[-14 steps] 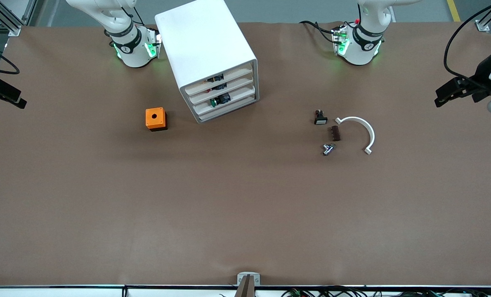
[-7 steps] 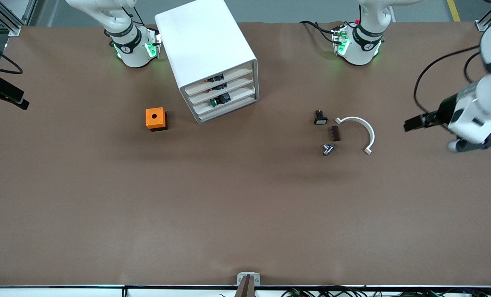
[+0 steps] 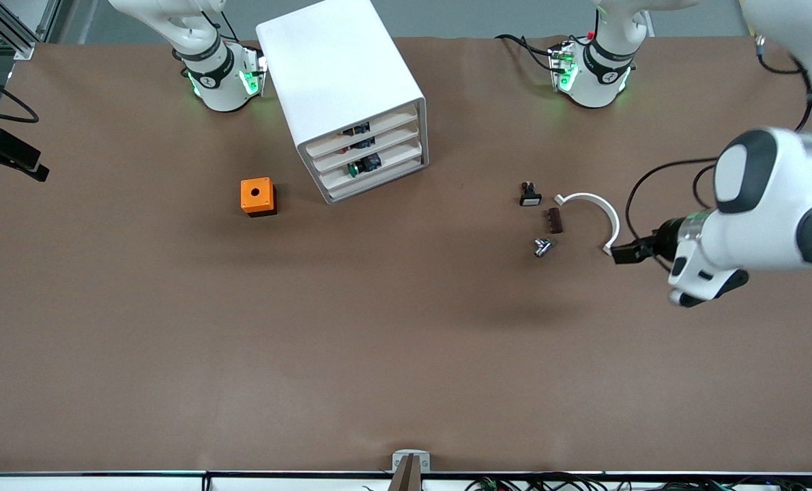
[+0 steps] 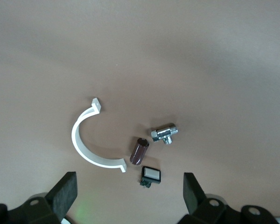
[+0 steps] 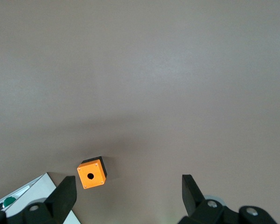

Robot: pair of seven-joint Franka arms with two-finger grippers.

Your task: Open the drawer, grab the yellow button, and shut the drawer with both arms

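The white cabinet (image 3: 341, 75) stands near the right arm's base, its fronts turned toward the front camera. Its uppermost drawer (image 3: 385, 123) sits flush with the two below. A small dark part with an orange spot, seemingly the button (image 3: 351, 129), shows through that drawer's front. My left gripper (image 3: 626, 254) is open over the table beside the end of a white curved piece (image 3: 607, 213). In the left wrist view the left gripper (image 4: 129, 196) holds nothing. My right gripper (image 3: 17, 158) waits open at the right arm's end of the table; the right wrist view shows the right gripper (image 5: 128, 198) empty.
An orange cube (image 3: 258, 196) (image 5: 92, 171) stands beside the cabinet, toward the right arm's end. By the curved piece (image 4: 84, 144) lie a black switch with a white face (image 3: 530, 197) (image 4: 150, 176), a brown cylinder (image 3: 555, 220) (image 4: 139, 150) and a metal fitting (image 3: 544, 246) (image 4: 164, 133). A green-capped button (image 3: 353, 168) sits in a lower drawer.
My left arm has swung in from the table's end and toward the front camera, bringing its gripper next to the white curved piece. The right gripper has barely moved.
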